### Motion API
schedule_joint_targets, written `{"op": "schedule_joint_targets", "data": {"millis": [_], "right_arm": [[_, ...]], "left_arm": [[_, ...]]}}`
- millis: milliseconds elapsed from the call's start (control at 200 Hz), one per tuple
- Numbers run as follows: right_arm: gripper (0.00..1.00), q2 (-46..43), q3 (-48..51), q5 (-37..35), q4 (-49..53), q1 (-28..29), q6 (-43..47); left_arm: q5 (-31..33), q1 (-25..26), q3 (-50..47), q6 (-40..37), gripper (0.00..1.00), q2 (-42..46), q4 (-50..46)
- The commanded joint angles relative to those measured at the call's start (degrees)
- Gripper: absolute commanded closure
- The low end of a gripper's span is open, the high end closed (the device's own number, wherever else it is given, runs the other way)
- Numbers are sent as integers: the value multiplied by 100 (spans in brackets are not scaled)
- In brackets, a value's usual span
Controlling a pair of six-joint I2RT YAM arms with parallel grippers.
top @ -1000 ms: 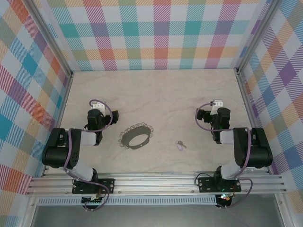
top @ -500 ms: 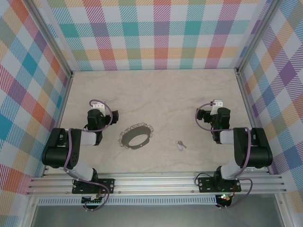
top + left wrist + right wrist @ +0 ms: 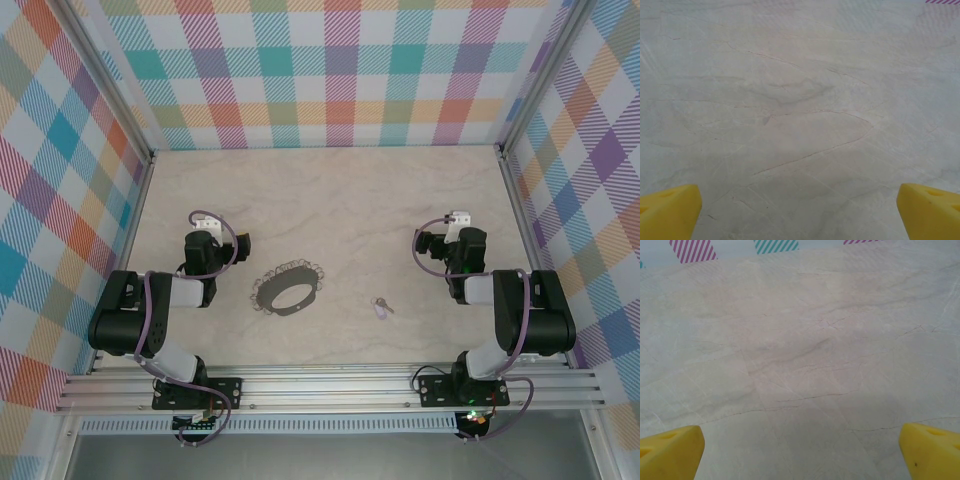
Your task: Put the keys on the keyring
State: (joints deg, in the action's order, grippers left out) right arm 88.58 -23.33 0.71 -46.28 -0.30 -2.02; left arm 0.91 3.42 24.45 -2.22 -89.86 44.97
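Observation:
The keyring (image 3: 263, 293), a thin grey oval edged with small wire loops, lies flat on the marble table between the two arms. The key (image 3: 381, 307), tiny and silver-grey with a pale lilac tag beside it, lies to the ring's right, apart from it. My left gripper (image 3: 205, 240) rests folded back to the left of the ring. In the left wrist view it (image 3: 800, 214) stands open, its yellow fingertips (image 3: 670, 210) at the lower corners over bare table. My right gripper (image 3: 462, 238) sits to the right and farther back than the key, also open (image 3: 800, 454) over bare table.
Plaid walls (image 3: 330, 70) close in the table at the back and both sides. An aluminium rail (image 3: 330, 385) runs along the near edge, carrying both arm bases.

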Motion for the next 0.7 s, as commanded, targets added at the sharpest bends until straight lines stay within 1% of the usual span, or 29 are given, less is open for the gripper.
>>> {"op": "schedule_joint_targets", "data": {"millis": [0,645,695], "right_arm": [[0,-60,-18,61,-127,30,124],[0,-82,-2,69,-145,28,113],[0,-190,-27,-96,-101,30,27]], "left_arm": [[-42,-96,7,33,0,12,73],[-72,-93,-5,40,0,26,86],[-124,-92,64,12,0,74,-71]]}}
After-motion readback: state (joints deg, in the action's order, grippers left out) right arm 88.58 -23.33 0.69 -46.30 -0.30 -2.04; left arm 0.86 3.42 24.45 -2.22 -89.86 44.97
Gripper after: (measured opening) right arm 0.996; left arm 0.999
